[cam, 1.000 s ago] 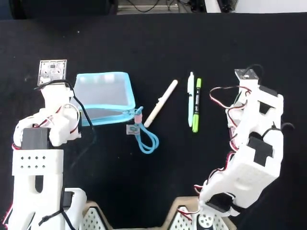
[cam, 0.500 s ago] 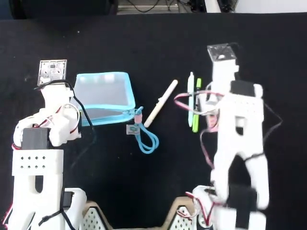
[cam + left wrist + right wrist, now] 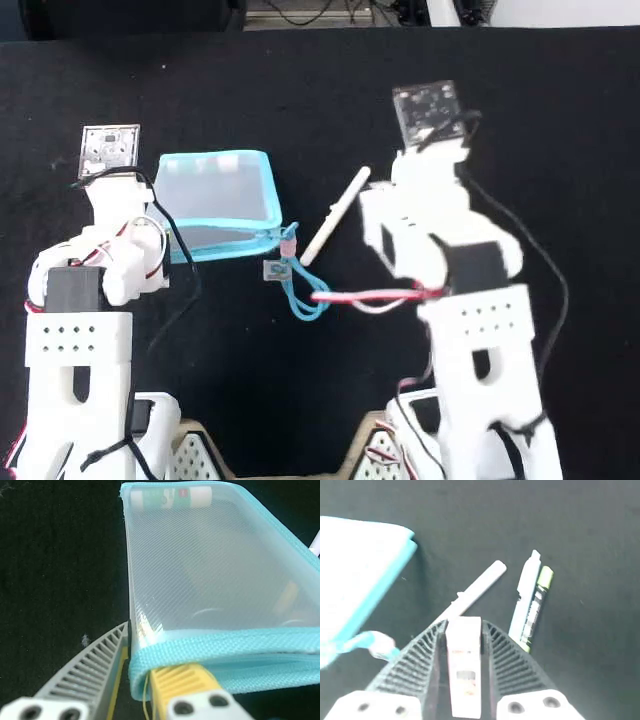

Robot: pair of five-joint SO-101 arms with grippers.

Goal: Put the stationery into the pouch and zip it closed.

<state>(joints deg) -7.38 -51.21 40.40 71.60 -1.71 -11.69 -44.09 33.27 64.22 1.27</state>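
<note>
- The task is judged to be in its early part: a white stick [image 3: 335, 215], a white pen [image 3: 525, 592] and a green highlighter [image 3: 538, 602] are seen lying on the table [image 3: 300, 80] outside the pouch [image 3: 220, 200], and the zipping is not yet begun.
- A white block [image 3: 463, 675] (an eraser, by the look of it) is clamped between the fingers of the right gripper [image 3: 463, 626], so this is judged the piece in hand for loading.
- One corner of the pouch is pinched by the left gripper [image 3: 139, 650], its fingers closed on the blue hem (a hold judged to steady the pouch).
- A green and white label [image 3: 170, 495] is made out through the mesh at the end far from the left gripper; whether that thing lies inside cannot be told.
- The block's long axis is set along the right gripper's fingers, its far end about level with their tips.
- The white stick is found just ahead of those tips, its long axis slanting away from them and its other end near the blue zip loop [image 3: 308, 292].
- Pen and highlighter are laid parallel and touching, ahead of the right gripper on the side away from the pouch, their long axes running away from it.
- The pouch's zip edge is run from the left gripper to the pull [image 3: 288, 242] at the far corner (whether the zip stands open cannot be told).
</note>
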